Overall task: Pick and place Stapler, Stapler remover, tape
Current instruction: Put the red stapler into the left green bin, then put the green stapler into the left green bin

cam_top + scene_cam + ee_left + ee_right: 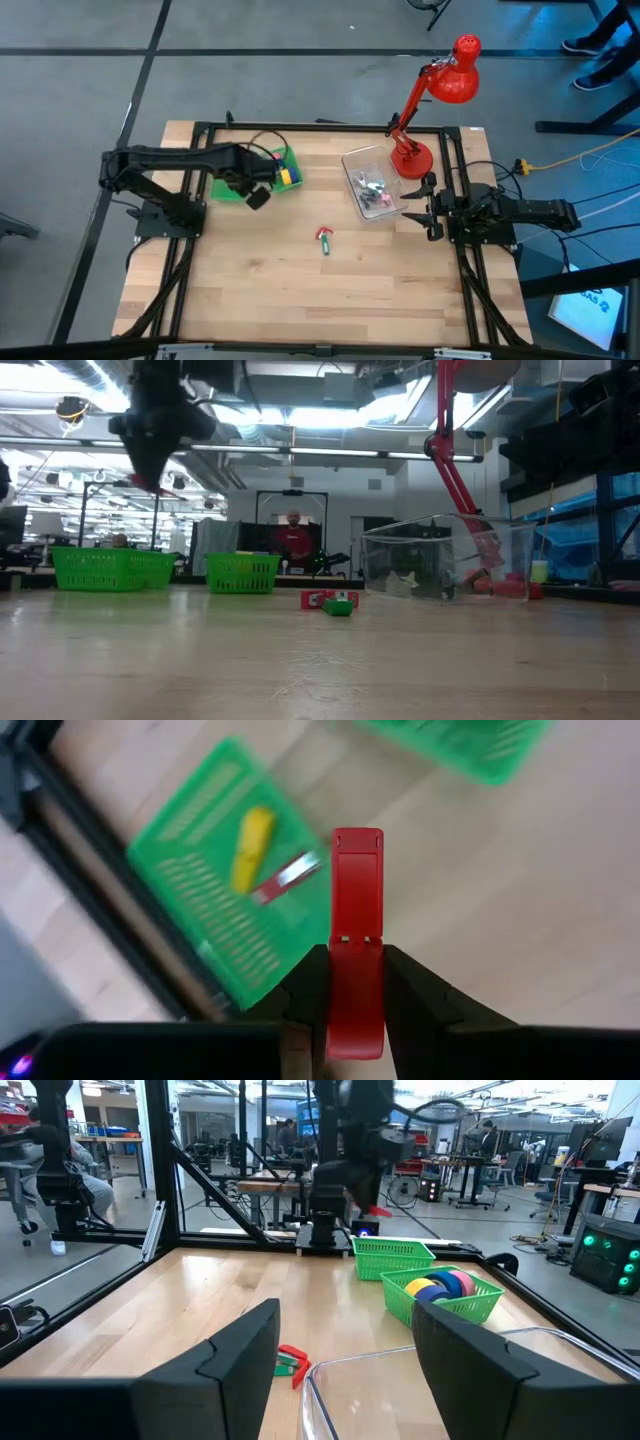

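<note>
The left arm reaches across the table's far left, its gripper (256,196) raised above the wood beside two green bins. Seen from its wrist, the fingers (420,1005) clamp a red stapler (356,935) by its rear end, the tool's nose jutting forward over the edge of a green bin (190,935). That bin holds a yellow item (250,847) and a small red-and-silver one (287,878). From table height, the left gripper (150,465) hangs well above the bins (100,568), a sliver of red showing at its tip.

The tape (442,1285), yellow, blue and pink rolls, sits in the second bin (285,172), nearer the table's centre.

A red-and-green remover (324,238) lies alone mid-table, well apart from both grippers.

The right arm waits at the table's right edge, its gripper (428,206) spread wide and level, just beside a clear tray (352,160) holding small items. A red lamp (452,78) stands behind the tray.
</note>
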Controlling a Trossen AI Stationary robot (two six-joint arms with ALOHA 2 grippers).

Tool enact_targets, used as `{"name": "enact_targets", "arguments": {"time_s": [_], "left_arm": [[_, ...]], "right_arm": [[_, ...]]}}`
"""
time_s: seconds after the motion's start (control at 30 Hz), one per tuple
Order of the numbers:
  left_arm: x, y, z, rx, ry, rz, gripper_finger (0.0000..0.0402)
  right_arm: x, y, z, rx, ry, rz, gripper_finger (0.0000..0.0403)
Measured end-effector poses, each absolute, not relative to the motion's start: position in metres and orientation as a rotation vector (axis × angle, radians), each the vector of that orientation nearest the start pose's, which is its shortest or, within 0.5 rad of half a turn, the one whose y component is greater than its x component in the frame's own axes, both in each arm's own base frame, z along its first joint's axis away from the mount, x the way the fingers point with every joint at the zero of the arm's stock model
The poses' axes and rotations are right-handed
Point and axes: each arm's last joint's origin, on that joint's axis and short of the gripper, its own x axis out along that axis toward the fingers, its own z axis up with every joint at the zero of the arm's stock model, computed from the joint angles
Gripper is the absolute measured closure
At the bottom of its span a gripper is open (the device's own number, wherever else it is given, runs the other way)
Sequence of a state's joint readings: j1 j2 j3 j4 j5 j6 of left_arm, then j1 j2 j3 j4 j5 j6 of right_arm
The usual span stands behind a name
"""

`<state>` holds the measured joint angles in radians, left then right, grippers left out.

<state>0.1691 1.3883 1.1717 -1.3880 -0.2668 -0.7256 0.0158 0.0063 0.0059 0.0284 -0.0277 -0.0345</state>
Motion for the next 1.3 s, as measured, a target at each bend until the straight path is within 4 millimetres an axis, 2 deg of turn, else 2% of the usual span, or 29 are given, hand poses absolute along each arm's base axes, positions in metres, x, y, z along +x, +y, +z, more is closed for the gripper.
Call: {"name": "enact_targets", "arguments": {"time_s": [0.1, 0.23, 0.43, 0.53, 0.7, 1.03, 1.3], "left_arm": [[0.204, 0.056, 0.275, -0.481, 1.465, 0.907, 0.0338], [0.189, 0.068, 0.268, -0.524, 1.553, 0.836, 0.0338], [0.173, 0.083, 0.247, -0.533, 1.676, 0.745, 0.0321], [0.168, 0.092, 0.231, -0.549, 1.661, 0.752, 0.0320], [0.168, 0.100, 0.217, -0.571, 1.590, 0.784, 0.0314], [0.166, 0.109, 0.218, -0.520, 1.559, 0.882, 0.0263], [0.180, 0.110, 0.220, -0.474, 1.423, 0.752, 0.0221]], "right_arm": [[0.098, 0.002, 0.168, -0.035, -0.029, 0.043, 0.0171], [0.098, 0.002, 0.168, -0.035, -0.029, 0.043, 0.0171], [0.098, 0.002, 0.168, -0.035, -0.028, 0.043, 0.0171], [0.098, 0.002, 0.168, -0.035, -0.029, 0.043, 0.0171], [0.098, 0.002, 0.168, -0.035, -0.029, 0.043, 0.0171], [0.098, 0.002, 0.168, -0.035, -0.029, 0.043, 0.0171], [0.098, 0.002, 0.168, -0.035, -0.029, 0.043, 0.0171]]}}
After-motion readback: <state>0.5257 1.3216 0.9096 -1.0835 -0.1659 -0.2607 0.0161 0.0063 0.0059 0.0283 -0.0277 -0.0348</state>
